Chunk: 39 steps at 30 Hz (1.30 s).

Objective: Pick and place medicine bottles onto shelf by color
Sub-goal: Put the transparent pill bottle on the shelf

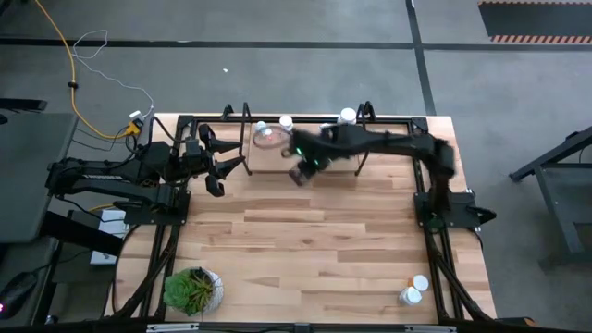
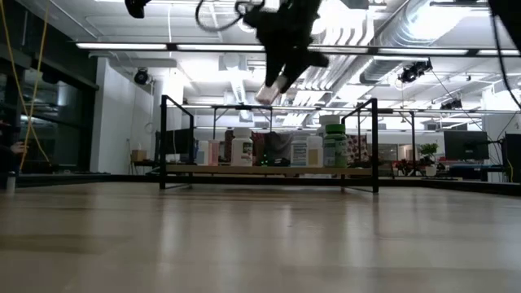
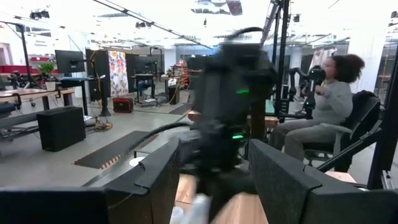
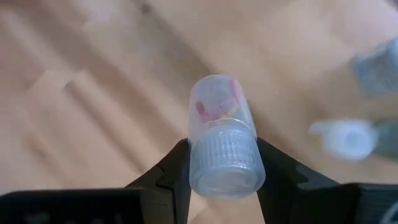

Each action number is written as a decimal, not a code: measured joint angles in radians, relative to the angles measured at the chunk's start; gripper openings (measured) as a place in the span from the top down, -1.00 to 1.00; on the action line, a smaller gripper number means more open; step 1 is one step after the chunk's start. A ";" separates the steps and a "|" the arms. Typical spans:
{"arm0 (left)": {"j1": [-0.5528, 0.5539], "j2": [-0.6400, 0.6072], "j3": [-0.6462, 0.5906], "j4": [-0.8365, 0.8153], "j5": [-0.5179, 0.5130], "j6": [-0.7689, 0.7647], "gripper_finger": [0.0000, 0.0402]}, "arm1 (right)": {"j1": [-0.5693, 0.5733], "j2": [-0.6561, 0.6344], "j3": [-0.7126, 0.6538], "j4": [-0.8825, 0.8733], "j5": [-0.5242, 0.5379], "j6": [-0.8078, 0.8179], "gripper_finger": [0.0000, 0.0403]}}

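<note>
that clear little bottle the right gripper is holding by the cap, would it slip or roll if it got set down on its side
Probably both. The clear bottle is a smooth round cylinder, so on its side it would likely roll. The right gripper pinches only the ribbed cap, which should help grip. A few pills show inside, so it is likely light.

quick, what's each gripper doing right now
left gripper: open, holding nothing, at the shelf's left end.
right gripper: shut on a clear bottle, above the table.

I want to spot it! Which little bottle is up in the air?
The clear bottle with pink inside, held by the right claw. The other bottles stand on the shelf or the table.
</note>
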<state>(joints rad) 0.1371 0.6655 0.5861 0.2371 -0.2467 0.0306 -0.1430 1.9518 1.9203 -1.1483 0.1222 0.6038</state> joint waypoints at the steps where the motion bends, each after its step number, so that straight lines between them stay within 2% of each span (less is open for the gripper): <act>1: 0.000 0.000 0.000 0.000 0.000 0.000 0.11 | -0.025 0.035 0.048 -0.024 -0.001 -0.016 0.41; 8: 0.000 0.000 0.000 0.001 0.000 0.000 0.11 | -0.144 0.253 0.275 -0.187 -0.011 -0.037 0.41; 15: 0.000 0.000 0.000 0.001 0.000 0.000 0.11 | -0.203 0.380 0.340 -0.254 -0.072 -0.018 0.34; 27: 0.000 0.000 0.000 0.001 0.000 0.000 0.11 | -0.253 0.401 0.341 -0.280 -0.094 0.027 0.31; 39: 0.000 0.000 0.000 0.001 -0.004 0.000 0.11 | -0.263 0.401 0.324 -0.221 -0.119 0.000 0.25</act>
<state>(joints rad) 0.1368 0.6655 0.5861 0.2382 -0.2508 0.0303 -0.4061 2.3528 2.2444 -1.3696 0.0035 0.6033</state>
